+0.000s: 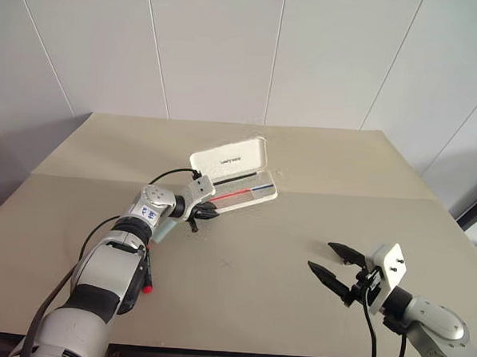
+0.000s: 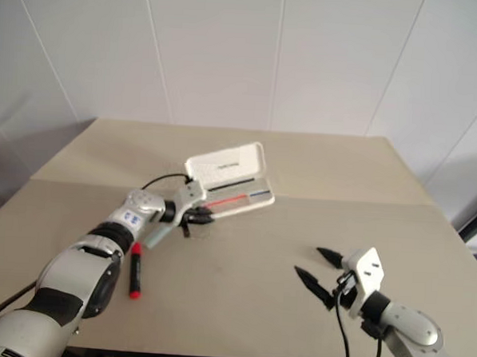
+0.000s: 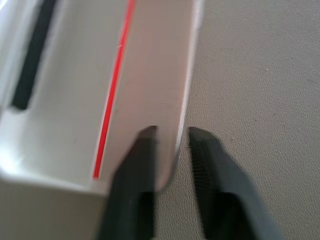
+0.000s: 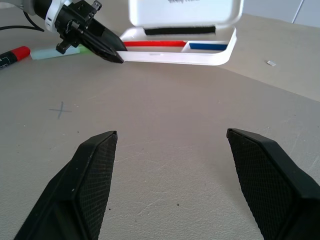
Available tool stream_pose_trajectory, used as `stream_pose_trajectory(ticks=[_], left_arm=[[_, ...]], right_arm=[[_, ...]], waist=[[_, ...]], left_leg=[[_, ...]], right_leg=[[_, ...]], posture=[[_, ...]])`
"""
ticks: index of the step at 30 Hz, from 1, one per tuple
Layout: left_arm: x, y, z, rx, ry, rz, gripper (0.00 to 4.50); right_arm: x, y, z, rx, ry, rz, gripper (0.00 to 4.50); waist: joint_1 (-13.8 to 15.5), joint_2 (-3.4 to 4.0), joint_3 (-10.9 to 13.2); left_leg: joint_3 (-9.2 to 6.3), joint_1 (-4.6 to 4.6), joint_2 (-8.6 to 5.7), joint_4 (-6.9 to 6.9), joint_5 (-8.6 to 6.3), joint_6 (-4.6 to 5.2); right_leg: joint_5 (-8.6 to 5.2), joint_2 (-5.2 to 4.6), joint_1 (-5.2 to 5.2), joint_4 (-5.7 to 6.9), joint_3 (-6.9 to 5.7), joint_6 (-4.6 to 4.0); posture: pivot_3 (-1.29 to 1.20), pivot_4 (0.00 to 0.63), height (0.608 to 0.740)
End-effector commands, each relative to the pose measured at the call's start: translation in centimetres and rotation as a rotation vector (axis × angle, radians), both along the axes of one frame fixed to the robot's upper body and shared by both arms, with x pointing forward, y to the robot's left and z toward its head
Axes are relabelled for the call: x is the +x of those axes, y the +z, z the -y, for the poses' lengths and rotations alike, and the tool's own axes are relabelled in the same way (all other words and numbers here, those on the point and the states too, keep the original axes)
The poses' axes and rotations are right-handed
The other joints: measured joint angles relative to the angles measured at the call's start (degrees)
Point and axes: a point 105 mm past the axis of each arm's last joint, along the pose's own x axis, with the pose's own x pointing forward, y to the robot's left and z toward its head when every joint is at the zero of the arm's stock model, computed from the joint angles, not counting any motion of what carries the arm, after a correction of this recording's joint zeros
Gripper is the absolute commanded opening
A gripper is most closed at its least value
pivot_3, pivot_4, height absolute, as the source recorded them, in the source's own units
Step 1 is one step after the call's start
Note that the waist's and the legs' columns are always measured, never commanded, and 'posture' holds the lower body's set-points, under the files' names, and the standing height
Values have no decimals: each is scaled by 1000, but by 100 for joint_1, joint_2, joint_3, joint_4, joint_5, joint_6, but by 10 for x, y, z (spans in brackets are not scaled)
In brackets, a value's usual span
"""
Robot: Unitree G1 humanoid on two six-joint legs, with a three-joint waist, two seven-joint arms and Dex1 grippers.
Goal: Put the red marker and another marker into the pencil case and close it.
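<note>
The white pencil case (image 1: 236,196) lies open in the middle of the table, its lid (image 1: 227,158) standing up and a red-and-blue stripe along the tray. My left gripper (image 3: 172,132) is closing on the tray's near-left corner, one finger inside the wall and one outside. Beside my left forearm lies the pale green marker (image 2: 157,237). The red marker (image 2: 136,279) lies on the table nearer the front edge, apart from the case. At the front right, my right gripper (image 1: 322,256) hovers open over bare table, holding nothing.
The beige table (image 1: 300,230) has a seam running across it under the case. A small pen cross (image 4: 61,110) marks the surface between the two grippers. White wall panels stand behind the table's far edge.
</note>
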Motion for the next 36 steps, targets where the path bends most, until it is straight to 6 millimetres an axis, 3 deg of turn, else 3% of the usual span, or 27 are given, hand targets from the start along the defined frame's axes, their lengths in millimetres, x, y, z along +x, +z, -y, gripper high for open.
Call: stream_pose_trajectory(ticks=[1, 14, 19, 25, 36], left_arm=[[-2, 7, -6, 22, -30, 15, 20], [-28, 22, -5, 17, -299, 24, 20], [-54, 14, -13, 93, -457, -6, 20], [-85, 9, -19, 166, -507, -44, 20], [-135, -2, 2, 210, -498, -133, 20]], right_arm=[[-1, 10, 3, -8, 0, 40, 4500], [4, 10, -1, -8, 33, 32, 4500], [3, 9, 0, -9, 36, 29, 4500], [-3, 10, 8, -20, 18, 21, 4500], [-12, 6, 19, -35, -18, 2, 4500]], waist=[[0, 0, 0], [4, 0, 0], [-15, 1, 1], [-1, 1, 1], [-1, 1, 1]], left_leg=[[0, 0, 0, 0, 0, 0], [0, -3, 0, -1, 0, 0], [0, -2, 3, -3, 0, 0], [-2, -2, 4, -1, 0, 0], [-3, 2, 4, 15, 0, 0]], right_leg=[[0, 0, 0, 0, 0, 0], [0, 0, -1, -1, 0, 0], [-1, 1, -2, 0, 1, -1], [-1, -1, -2, 5, 3, -2], [-6, 0, 1, 25, 4, -11]], posture=[[0, 150, 740], [0, 150, 740], [0, 150, 740], [0, 150, 740], [0, 150, 740]])
